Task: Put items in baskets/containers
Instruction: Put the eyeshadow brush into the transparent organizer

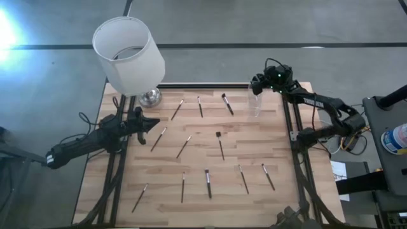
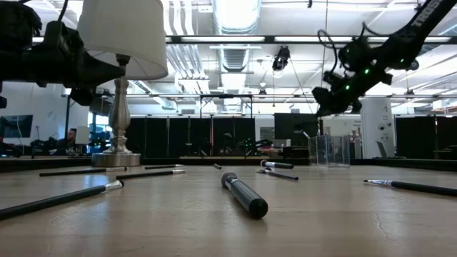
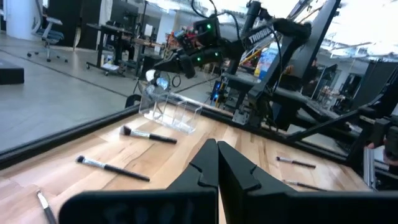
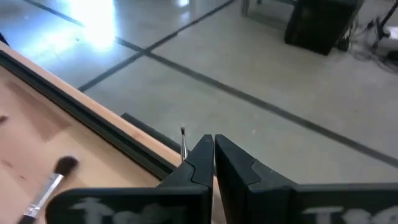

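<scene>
Currently high: right end effector (image 1: 257,81) above clear cup (image 1: 255,105) at far right of table (image 1: 210,165), brushes (image 1: 220,145) scattered | low: cup standing upright | left wrist: left end effector (image 3: 217,163) closed, empty | right wrist: fingers (image 4: 200,158) closed, thin brush (image 4: 183,143) beside them | risk: brush misses narrow cup or tips it.

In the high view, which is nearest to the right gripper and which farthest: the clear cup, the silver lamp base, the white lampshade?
From the right gripper, shut, at the table's far right corner:
1. The small clear transparent cup, just below it at the far right edge.
2. The round silver lamp base, far left side of the table.
3. The big white cylindrical lampshade, beyond the far left corner.
</scene>
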Robot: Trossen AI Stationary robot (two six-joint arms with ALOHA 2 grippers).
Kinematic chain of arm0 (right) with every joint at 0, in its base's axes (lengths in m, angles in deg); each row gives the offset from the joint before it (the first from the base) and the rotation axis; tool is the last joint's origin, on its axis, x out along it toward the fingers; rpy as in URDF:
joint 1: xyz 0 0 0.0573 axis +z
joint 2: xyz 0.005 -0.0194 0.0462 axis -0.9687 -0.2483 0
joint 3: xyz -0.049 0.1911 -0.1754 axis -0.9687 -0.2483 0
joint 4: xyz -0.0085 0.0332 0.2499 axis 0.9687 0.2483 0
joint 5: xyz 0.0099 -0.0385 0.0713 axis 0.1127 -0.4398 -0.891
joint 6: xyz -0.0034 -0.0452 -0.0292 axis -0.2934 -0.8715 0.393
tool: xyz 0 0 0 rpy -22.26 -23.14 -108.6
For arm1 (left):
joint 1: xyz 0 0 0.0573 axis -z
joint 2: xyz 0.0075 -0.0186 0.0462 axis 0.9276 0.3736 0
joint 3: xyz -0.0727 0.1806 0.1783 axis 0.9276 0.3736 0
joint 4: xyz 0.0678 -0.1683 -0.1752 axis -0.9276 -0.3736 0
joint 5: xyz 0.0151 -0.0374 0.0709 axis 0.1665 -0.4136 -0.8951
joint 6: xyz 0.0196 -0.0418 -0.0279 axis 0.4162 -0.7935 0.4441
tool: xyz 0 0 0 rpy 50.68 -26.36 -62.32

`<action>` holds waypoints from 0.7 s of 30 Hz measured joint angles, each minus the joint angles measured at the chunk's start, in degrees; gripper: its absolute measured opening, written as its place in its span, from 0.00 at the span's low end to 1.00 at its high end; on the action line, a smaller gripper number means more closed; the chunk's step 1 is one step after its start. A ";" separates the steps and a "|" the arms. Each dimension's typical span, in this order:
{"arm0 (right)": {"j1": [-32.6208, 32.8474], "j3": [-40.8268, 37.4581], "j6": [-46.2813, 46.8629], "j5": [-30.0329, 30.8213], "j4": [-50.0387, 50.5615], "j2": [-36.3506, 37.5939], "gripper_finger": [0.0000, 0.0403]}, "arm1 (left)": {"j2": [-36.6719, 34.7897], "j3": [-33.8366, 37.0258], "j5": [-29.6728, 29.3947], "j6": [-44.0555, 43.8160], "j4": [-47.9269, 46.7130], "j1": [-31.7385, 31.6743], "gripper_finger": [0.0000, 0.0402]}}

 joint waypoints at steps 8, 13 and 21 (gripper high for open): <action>4.39 -7.42 -1.88 -1.64 -2.30 9.34 0.02 | 0.12 0.00 -0.04 -5.31 4.76 0.00 0.00; 7.31 -12.58 -1.93 -1.62 -8.65 13.49 0.02 | 3.04 0.00 5.11 -4.07 4.37 0.16 0.00; 10.01 -15.57 -1.93 -1.52 -10.78 19.01 0.02 | 14.58 -0.17 -1.44 -1.03 15.31 0.74 0.00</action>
